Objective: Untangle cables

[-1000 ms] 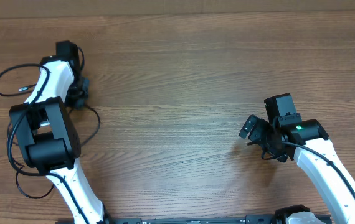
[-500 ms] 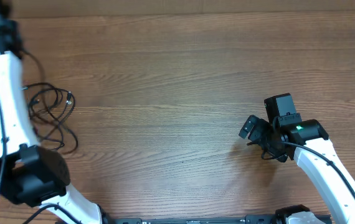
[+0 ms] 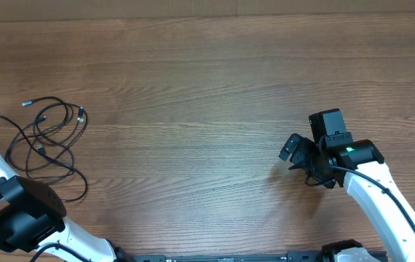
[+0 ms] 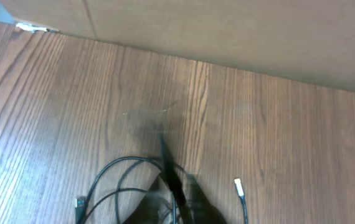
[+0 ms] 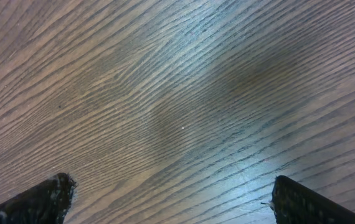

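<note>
The cables (image 3: 51, 138) lie at the left of the table (image 3: 207, 73) in loose, overlapping loops, not yet separated, so most of the untangling looks undone. The right end effector (image 3: 295, 154) hangs wide open and empty, well apart. The left end effector is nearly closed, though its view is blurred.

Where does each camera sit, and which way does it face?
Overhead: above the table, looking down; left arm, right arm and cables show.
Left wrist: on left arm, facing the table's left edge; dark blur, perhaps its fingers.
Right wrist: on right arm, facing wood below; right end effector open, fingertips in corners.
Shared: overhead and left wrist both see cables.
</note>
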You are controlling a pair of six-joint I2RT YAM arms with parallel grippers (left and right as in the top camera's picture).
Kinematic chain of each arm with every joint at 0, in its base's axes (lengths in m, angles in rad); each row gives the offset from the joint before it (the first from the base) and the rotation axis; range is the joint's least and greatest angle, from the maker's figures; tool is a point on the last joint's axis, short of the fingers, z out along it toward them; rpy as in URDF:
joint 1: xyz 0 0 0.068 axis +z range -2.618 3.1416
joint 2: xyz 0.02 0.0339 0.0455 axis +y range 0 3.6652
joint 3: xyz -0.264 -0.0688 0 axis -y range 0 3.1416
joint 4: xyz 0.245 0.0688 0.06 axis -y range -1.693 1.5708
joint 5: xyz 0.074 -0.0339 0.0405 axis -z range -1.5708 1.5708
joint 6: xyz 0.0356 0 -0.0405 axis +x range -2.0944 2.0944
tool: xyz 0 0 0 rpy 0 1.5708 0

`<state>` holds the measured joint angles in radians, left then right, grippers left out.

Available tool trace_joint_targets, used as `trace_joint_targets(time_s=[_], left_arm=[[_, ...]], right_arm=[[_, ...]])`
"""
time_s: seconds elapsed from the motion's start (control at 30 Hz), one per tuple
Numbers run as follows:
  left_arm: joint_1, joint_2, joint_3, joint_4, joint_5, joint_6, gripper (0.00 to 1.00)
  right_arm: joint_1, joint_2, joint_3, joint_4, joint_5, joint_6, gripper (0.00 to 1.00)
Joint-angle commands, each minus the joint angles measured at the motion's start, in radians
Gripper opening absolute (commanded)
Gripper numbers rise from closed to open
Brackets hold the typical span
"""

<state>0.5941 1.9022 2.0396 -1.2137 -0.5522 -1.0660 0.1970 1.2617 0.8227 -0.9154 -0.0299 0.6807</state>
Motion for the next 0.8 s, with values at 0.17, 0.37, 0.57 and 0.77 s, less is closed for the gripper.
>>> trace_joint_targets(time_s=[0.17, 0.37, 0.57, 0.77], left_arm=[[-0.001, 0.008, -0.001, -0.056, 0.136, 0.007, 0.96], [-0.005, 0.008, -0.001, -0.072, 0.428, 0.191, 1.0], [-0.06, 0.008, -0.002, -0.114, 0.637, 0.369, 0.98], [-0.204, 0.008, -0.002, -0.186, 0.649, 0.581, 0.99]], right_arm=[[-0.003, -0.001, -0.001, 0.005, -0.016, 0.004, 1.0], [-0.003, -0.001, -0.001, 0.022, -0.017, 0.003, 1.0], [-0.002, -0.001, -0.001, 0.071, -0.065, -0.002, 1.0], [-0.002, -0.001, -0.001, 0.098, -0.088, -0.001, 1.0]])
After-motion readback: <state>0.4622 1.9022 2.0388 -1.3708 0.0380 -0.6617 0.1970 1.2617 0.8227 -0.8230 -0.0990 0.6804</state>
